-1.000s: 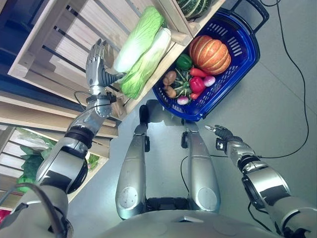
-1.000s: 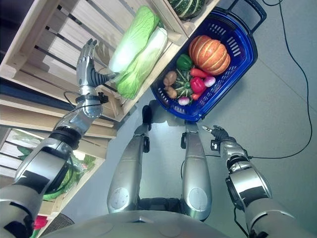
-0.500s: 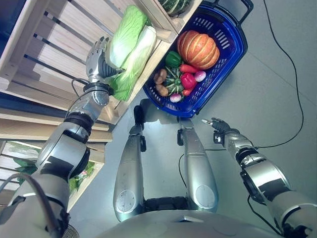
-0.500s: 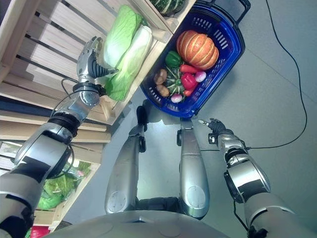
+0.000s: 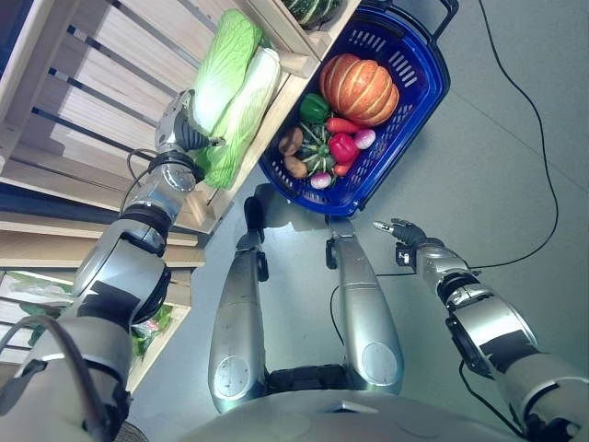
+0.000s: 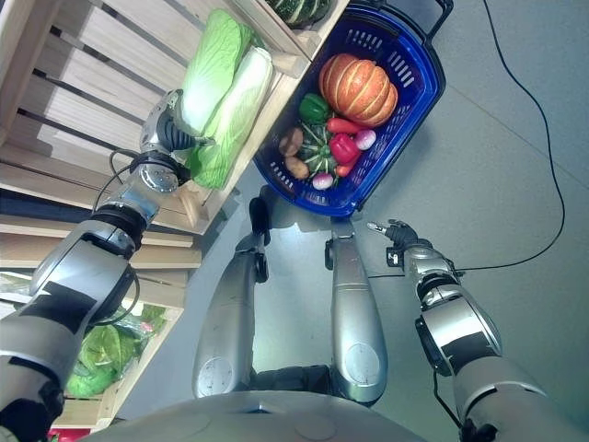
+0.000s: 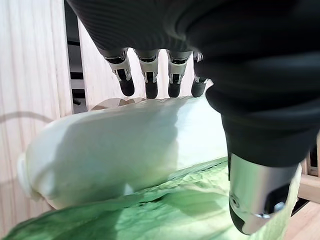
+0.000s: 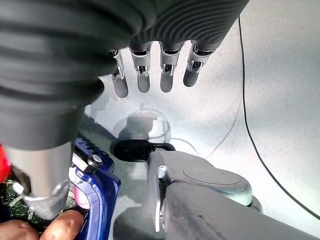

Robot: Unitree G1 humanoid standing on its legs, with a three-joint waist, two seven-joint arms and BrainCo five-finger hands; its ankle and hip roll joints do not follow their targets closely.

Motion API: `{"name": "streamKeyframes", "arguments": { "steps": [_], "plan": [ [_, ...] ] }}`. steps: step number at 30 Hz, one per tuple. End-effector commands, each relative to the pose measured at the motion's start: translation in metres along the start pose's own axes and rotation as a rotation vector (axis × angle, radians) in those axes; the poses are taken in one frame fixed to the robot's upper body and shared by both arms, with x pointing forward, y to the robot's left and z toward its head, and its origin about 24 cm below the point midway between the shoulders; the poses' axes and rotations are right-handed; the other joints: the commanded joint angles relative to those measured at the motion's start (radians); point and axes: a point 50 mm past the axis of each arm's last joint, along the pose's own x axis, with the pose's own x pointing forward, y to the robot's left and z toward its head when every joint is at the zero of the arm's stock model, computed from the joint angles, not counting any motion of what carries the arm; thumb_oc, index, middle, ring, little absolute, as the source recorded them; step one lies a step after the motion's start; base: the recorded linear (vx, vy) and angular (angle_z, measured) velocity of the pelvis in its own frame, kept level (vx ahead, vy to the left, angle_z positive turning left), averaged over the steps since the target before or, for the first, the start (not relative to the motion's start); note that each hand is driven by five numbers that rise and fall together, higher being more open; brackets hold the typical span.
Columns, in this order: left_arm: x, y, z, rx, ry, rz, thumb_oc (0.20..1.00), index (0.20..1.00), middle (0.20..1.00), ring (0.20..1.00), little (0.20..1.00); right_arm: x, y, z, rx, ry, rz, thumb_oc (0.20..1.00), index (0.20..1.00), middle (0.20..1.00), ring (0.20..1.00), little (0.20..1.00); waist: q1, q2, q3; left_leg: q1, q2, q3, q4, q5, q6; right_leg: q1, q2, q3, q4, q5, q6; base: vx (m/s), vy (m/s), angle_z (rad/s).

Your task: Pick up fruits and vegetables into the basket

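Two napa cabbages point(image 5: 241, 103) lie side by side on a slatted wooden shelf point(image 5: 110, 92). My left hand point(image 5: 178, 135) is at the stalk end of one and the leafy end of the other. In the left wrist view its fingers point(image 7: 150, 80) reach straight over the pale cabbage point(image 7: 125, 150), with the thumb point(image 7: 260, 195) on the near side, so the hand is open. The blue basket point(image 5: 419, 110) stands on the floor by the shelf. It holds a pumpkin point(image 5: 360, 87), a green pepper point(image 5: 314, 107), a red pepper point(image 5: 342, 147), potatoes point(image 5: 291, 142) and other small vegetables. My right hand point(image 5: 403, 231) hangs open over the floor near the basket.
A dark green squash point(image 5: 308, 9) sits further along the same shelf, above the basket. Leafy greens point(image 6: 103, 354) lie on a lower shelf at my left. A black cord point(image 5: 543, 157) runs over the grey floor to the right of the basket.
My left hand has come down from above the shelf to the stalk end of one cabbage and the leafy end of the other. The head camera has shifted. The right hand has hardly moved.
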Motion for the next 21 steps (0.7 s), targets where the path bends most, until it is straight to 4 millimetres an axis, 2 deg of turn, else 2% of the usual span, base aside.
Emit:
{"name": "streamKeyframes", "arguments": {
  "steps": [1, 9, 21],
  "plan": [
    [0.0, 0.009, -0.017, -0.061, 0.111, 0.038, 1.0, 1.0, 1.0, 1.0, 1.0, -0.002, -0.003, -0.02, -0.025, 0.063, -0.008, 1.0, 1.0, 1.0, 1.0, 1.0, 0.016, -0.016, -0.033, -0.053, -0.009, 0.027, 0.006, 0.017, 0.009, -0.014, 0.034, -0.015, 0.13, -0.111, -0.002, 0.01, 0.002, -0.05],
    [-0.004, 0.011, -0.032, -0.078, 0.196, 0.059, 1.0, 1.0, 1.0, 1.0, 1.0, -0.001, -0.004, -0.014, -0.025, 0.056, -0.004, 1.0, 1.0, 1.0, 1.0, 1.0, 0.016, -0.023, -0.033, -0.064, -0.008, 0.024, 0.009, 0.019, 0.006, -0.024, 0.038, -0.016, 0.132, -0.111, -0.002, 0.0, 0.0, 0.0],
    [-0.002, 0.017, -0.036, -0.196, 0.277, 0.105, 1.0, 1.0, 1.0, 1.0, 1.0, 0.0, 0.0, -0.008, -0.016, 0.046, 0.006, 1.0, 1.0, 1.0, 1.0, 1.0, 0.018, -0.033, -0.033, -0.085, -0.01, 0.02, 0.007, 0.026, 0.005, -0.046, 0.042, -0.021, 0.133, -0.105, 0.0, 0.0, 0.0, 0.0]
  ]
}}
